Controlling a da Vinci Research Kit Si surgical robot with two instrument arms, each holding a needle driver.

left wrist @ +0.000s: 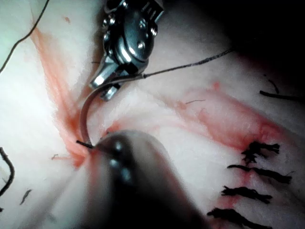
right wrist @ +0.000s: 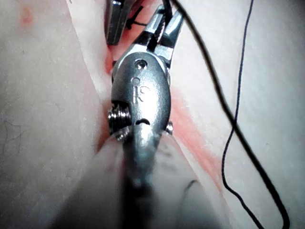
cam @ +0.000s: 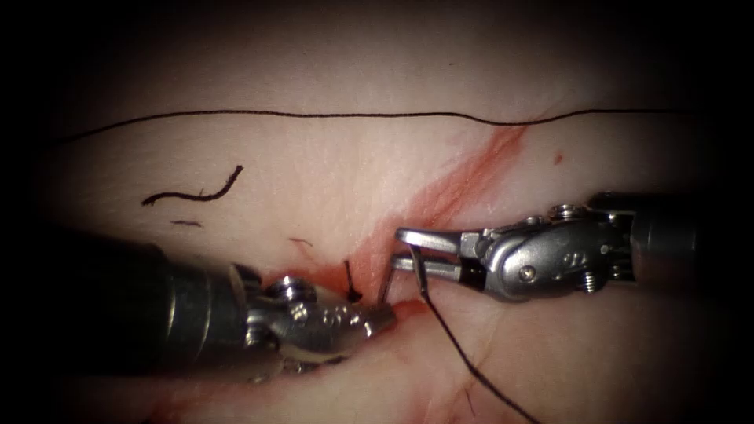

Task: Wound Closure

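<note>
The curved needle (cam: 399, 276) arches above the cut (cam: 369, 267) in the tissue (cam: 314, 157). My right tool (cam: 398, 249) comes in from the right, its jaws open around the needle's thread end (left wrist: 116, 84). My left tool (cam: 382, 318) lies low on the left, shut beside the needle's lower end at the cut's edge (left wrist: 87, 139). The left tool hides whether the point sits in the tissue. The thread (cam: 463, 353) trails from the needle toward the lower right. In the right wrist view the right tool (right wrist: 167, 16) has thread between its parted jaws.
A long thread (cam: 353, 116) lies across the far tissue. A cut thread end (cam: 192, 192) rests left of the cut, and a short dark stub (cam: 350, 281) stands beside it. Red fluid (cam: 463, 180) streaks along the cut. Several dark stitches (left wrist: 252, 171) close another stretch.
</note>
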